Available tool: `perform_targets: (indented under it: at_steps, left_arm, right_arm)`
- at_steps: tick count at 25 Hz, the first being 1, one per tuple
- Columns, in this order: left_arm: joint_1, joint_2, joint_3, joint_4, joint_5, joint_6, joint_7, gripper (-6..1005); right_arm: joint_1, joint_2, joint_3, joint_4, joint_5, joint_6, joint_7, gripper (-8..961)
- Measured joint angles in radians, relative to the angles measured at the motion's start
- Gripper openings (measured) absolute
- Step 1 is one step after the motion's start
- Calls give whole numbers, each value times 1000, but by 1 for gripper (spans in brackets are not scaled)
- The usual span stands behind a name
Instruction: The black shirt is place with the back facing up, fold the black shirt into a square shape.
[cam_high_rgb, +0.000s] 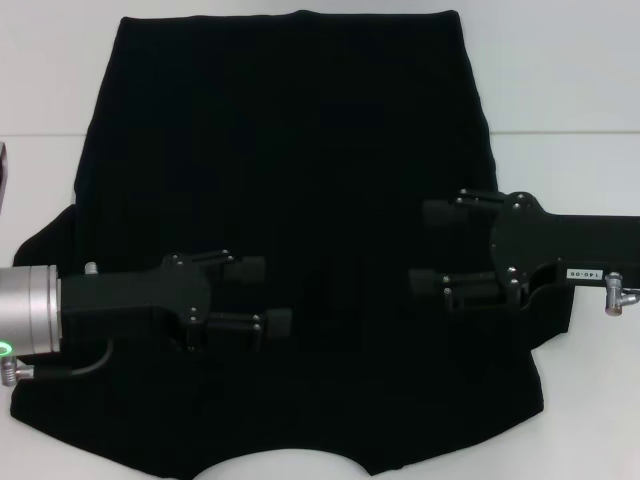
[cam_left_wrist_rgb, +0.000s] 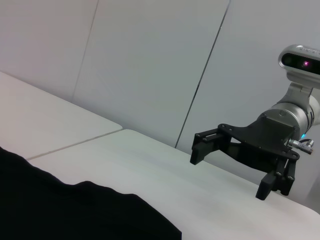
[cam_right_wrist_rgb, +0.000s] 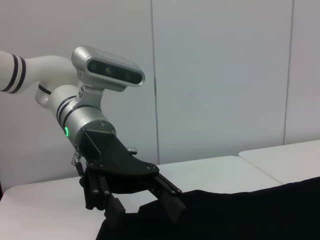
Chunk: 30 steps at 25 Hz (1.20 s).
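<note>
- Shirt (cam_high_rgb: 300, 180) spread flat on white table (cam_high_rgb: 570, 180), plain black side up, no lettering visible.
- Covers most of the table in head view; one straight edge at the far side, a curved neckline-like cut at the near edge.
- Fabric bulges out at both near sides, sleeve-like, under each arm.
- Left gripper (cam_high_rgb: 268, 295) reaching in from the left, above the near-left part of the shirt; fingers apart, pointing toward the centre, nothing between them.
- Seen from right wrist view, left gripper (cam_right_wrist_rgb: 145, 207) over the shirt (cam_right_wrist_rgb: 240, 215); contact or not cannot be told.
- Green light lit on the left wrist.
- Right gripper (cam_high_rgb: 425, 248) reaching in from the right, over the near-right part of the shirt; fingers spread wide, nothing held.
- In left wrist view, right gripper (cam_left_wrist_rgb: 230, 170) hangs above the table (cam_left_wrist_rgb: 150, 165), clearly off the surface, jaws apart; shirt (cam_left_wrist_rgb: 75, 210) lies in the foreground.
- Both grippers face each other across the shirt's middle, well apart.
- Table seam visible beyond the shirt in left wrist view; plain panelled wall (cam_left_wrist_rgb: 150, 60) behind.
- No containers seen.
</note>
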Motion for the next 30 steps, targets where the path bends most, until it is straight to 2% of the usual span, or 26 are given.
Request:
perform_targets:
  at_steps: [11, 19, 24, 30]
  left_arm:
    - [1, -4, -35, -5, -10, -27, -9, 899]
    - [-4, 2, -52, 7, -11, -191, -146, 893]
    - [2, 9, -55, 49, 34, -311, -244, 889]
    - [3, 19, -102, 98, 107, -372, -350, 884]
  right_arm:
    - [13, 1, 1, 45, 6, 23, 7, 907]
    - [35, 4, -1, 117, 79, 63, 5, 906]
    - [66, 8, -6, 160, 82, 115, 10, 905]
    - [106, 10, -75, 200, 82, 165, 18, 905]
